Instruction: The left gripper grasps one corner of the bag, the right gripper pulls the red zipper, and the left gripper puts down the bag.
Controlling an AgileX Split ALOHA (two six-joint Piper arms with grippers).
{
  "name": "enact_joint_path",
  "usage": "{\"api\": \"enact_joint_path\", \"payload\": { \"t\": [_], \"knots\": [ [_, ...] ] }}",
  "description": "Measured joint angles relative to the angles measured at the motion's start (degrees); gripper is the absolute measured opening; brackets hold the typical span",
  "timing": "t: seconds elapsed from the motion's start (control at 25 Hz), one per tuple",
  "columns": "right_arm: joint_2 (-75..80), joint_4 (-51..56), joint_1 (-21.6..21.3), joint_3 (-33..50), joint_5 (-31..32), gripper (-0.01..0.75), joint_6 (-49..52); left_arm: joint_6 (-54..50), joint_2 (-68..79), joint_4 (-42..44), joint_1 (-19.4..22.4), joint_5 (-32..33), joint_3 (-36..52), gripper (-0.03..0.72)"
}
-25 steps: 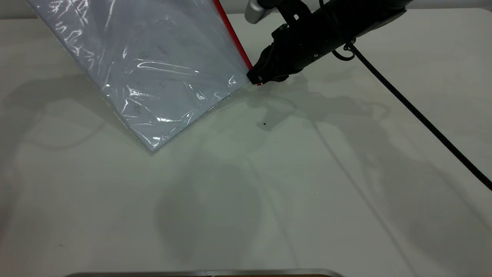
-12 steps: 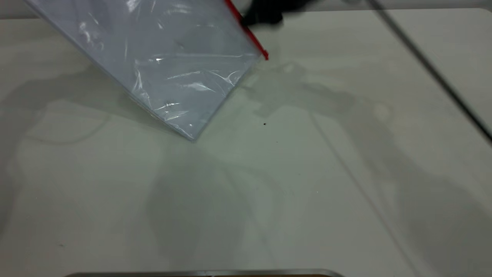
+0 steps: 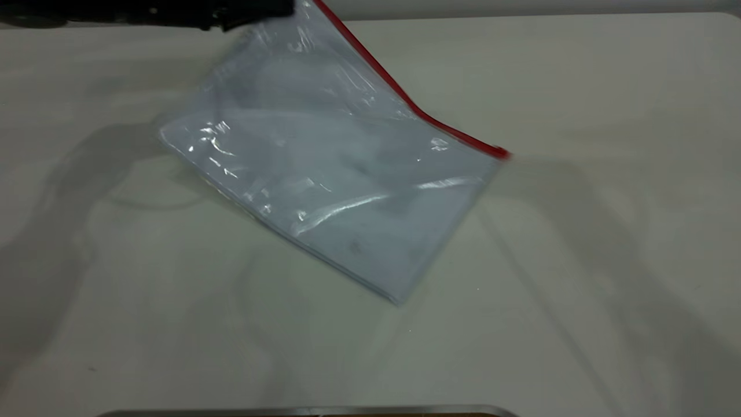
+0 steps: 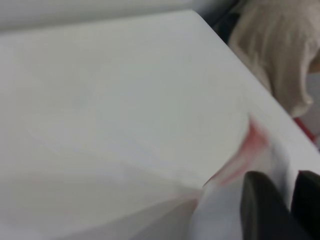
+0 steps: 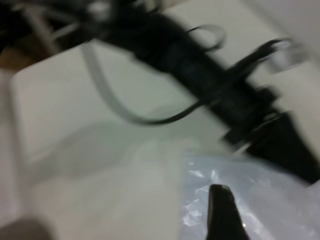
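The bag (image 3: 347, 174), a clear pouch with pale sheets inside, slopes down onto the white table, its lower corner toward the front. The red zipper (image 3: 405, 98) runs along its far right edge and ends in a blurred red tip at the lower right. My left gripper (image 3: 278, 8) is at the top left, letting go of the bag's upper corner. In the left wrist view its black jaws (image 4: 282, 182) are parting around the plastic sheet (image 4: 220, 215), with the red zipper (image 4: 250, 145) just beyond. My right gripper (image 5: 222, 215) is outside the exterior view and hovers above the bag (image 5: 270, 200), holding nothing visible.
The table (image 3: 579, 260) is plain white. A metal edge (image 3: 307, 411) runs along the front. In the right wrist view the left arm (image 5: 225, 90) with its cable crosses above the bag. A beige cloth (image 4: 280, 55) lies beyond the table's edge.
The right gripper has let go of the zipper end and left the exterior view. The bag has swung down and to the right onto the table, and the left arm has come into view.
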Motion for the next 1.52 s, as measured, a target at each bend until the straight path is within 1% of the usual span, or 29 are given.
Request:
{"api": "enact_joint_path", "payload": {
  "t": [0.12,0.2,0.28,0.36,0.44,0.52,0.64,0.76,0.84,1.04,1.16,1.28,1.44,1.52],
  "knots": [
    [-5.45,-8.39,-0.33,0.11,7.96,0.460,9.00,-8.20,-0.95,1.62,0.29,3.82,0.00,0.385],
    [-10.12,-13.26,-1.01,0.17,12.87,0.445,14.97,-14.69,-2.85,2.40,1.70,7.72,0.00,0.456],
    [-14.64,-17.13,-1.53,0.23,17.44,0.440,20.44,-22.08,-5.58,2.47,3.80,9.08,0.00,0.495],
    [-19.20,-20.93,-1.60,0.27,19.54,0.438,26.46,-29.86,-9.58,4.20,6.30,9.40,0.05,0.501],
    [-24.30,-24.17,-1.41,1.15,20.13,0.439,31.91,-33.74,-14.33,8.67,8.20,9.45,0.05,0.497],
    [-29.02,-26.81,-1.14,2.62,20.52,0.439,36.69,-35.83,-20.06,15.30,8.89,9.69,0.05,0.488],
    [-37.60,-31.10,-1.14,6.95,20.75,0.439,42.55,-38.78,-30.93,28.76,8.32,10.78,0.05,0.479],
    [-46.64,-36.12,-1.14,14.38,20.75,0.439,47.35,-43.75,-41.21,41.01,7.06,10.78,0.05,0.477],
    [-52.50,-39.77,-1.14,20.87,20.75,0.439,49.98,-47.57,-47.22,47.39,6.46,10.78,0.05,0.476],
    [-65.54,-47.68,-1.14,37.28,20.75,0.439,56.99,-57.21,-59.77,59.72,5.99,10.78,0.05,0.466],
    [-72.23,-51.49,-1.14,46.31,20.75,0.439,61.34,-62.29,-66.08,64.31,5.99,10.78,1.72,0.466],
    [-79.35,-55.07,-1.14,54.61,20.04,0.439,64.23,-65.35,-73.20,66.01,5.95,10.78,7.10,0.466],
    [-88.36,-58.09,-1.14,63.10,15.95,0.439,66.33,-67.14,-83.51,67.51,5.87,10.78,18.99,0.466],
    [-91.55,-59.15,-1.14,63.98,14.79,0.439,67.63,-67.91,-88.34,68.51,5.87,10.78,26.19,0.465]
  ]
}}
